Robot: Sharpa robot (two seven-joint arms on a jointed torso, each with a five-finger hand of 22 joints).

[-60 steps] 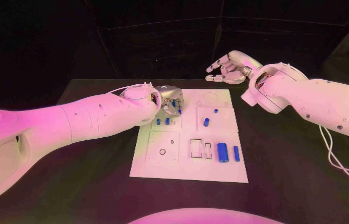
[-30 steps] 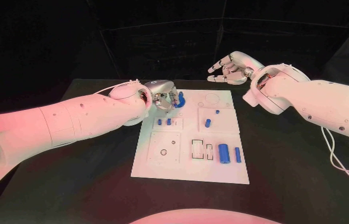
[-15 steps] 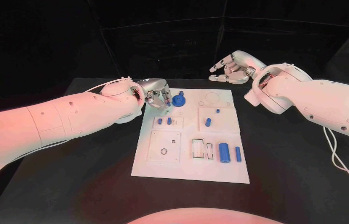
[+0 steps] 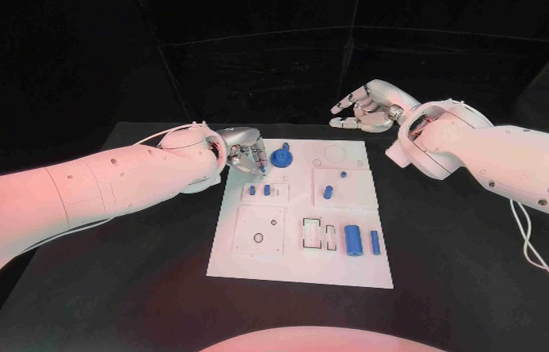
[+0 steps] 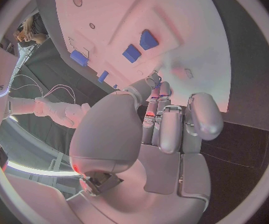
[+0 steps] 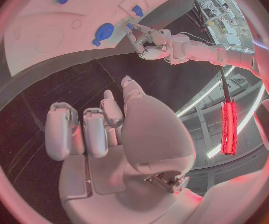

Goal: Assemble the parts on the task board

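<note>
The flat white rectangular task board (image 4: 300, 245) lies mid-table. A round blue disc-shaped part (image 4: 282, 159) sits at its far edge, just beside the silver left hand (image 4: 245, 155), whose fingers (smooth metal) curl close together, holding a small blue peg. The silver right hand (image 4: 364, 108) hovers beyond the board, fingers loosely spread, empty.

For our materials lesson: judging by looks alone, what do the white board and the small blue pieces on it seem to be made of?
The board looks like matte white plastic: flat, even, with crisp cut recesses and no grain. The blue pieces look like moulded or printed plastic, given their uniform colour and dull sheen. Neither can be confirmed from looks alone.
</note>
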